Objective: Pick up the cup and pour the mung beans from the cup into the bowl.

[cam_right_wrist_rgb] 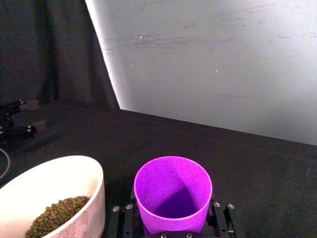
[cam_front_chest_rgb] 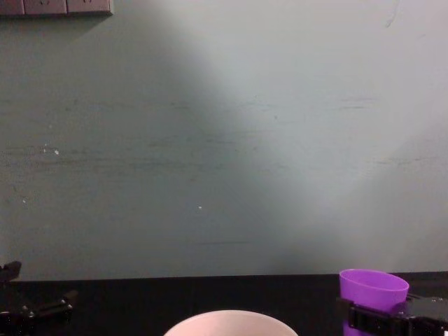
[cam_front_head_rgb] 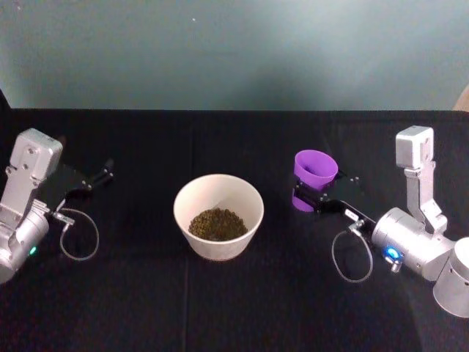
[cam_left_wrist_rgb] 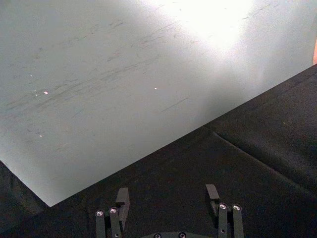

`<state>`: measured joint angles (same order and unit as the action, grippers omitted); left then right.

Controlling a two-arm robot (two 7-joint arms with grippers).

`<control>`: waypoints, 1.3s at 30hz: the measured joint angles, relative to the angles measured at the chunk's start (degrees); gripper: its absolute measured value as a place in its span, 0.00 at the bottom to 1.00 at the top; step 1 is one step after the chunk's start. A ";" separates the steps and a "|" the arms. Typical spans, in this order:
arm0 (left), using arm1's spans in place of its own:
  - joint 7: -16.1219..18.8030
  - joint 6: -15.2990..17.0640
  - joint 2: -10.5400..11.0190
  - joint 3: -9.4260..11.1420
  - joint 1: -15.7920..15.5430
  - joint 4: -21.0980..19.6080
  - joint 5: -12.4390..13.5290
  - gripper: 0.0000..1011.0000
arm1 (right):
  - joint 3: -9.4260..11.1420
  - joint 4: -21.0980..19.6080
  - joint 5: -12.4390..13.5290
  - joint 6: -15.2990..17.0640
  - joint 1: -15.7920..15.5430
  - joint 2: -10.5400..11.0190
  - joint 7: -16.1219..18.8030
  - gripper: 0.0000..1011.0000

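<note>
The purple cup (cam_front_head_rgb: 315,170) sits upright in the right pincer (cam_front_head_rgb: 316,198), clamped at its lower sides, just right of the white bowl (cam_front_head_rgb: 218,192). Its inside looks empty, while mung beans (cam_front_head_rgb: 218,223) lie heaped in the bowl, so the pour looks done. Out on the left of the black surface (cam_front_head_rgb: 146,308), the left pincer (cam_front_head_rgb: 102,176) rests parked, fingers spread, holding nothing.

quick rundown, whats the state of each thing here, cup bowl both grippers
cup: upright, empty, held between the right gripper's fingers, to the right of the bowl
bowl: upright on the black table, mung beans in its bottom
right gripper: shut on the cup
left gripper: open, holding nothing, off to the left of the bowl
</note>
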<state>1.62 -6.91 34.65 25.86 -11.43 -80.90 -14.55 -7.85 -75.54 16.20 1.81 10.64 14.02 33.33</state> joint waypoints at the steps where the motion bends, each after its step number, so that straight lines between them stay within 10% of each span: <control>1: 0.00 0.00 0.00 0.00 0.00 0.00 0.00 0.99 | -0.20 0.16 0.05 -0.18 0.10 0.10 -0.25 0.72; 24: 0.00 0.00 0.00 0.00 0.00 0.00 0.00 0.99 | -0.90 0.26 0.33 -1.09 0.31 1.06 -0.74 0.72; 39: 0.00 0.00 0.00 0.00 0.00 0.00 0.00 0.99 | -3.99 9.71 1.55 -13.40 2.95 1.72 2.94 0.72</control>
<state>1.62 -6.91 34.65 25.86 -11.43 -80.90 -14.55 -11.84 -65.83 17.75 -11.60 13.59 15.74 36.27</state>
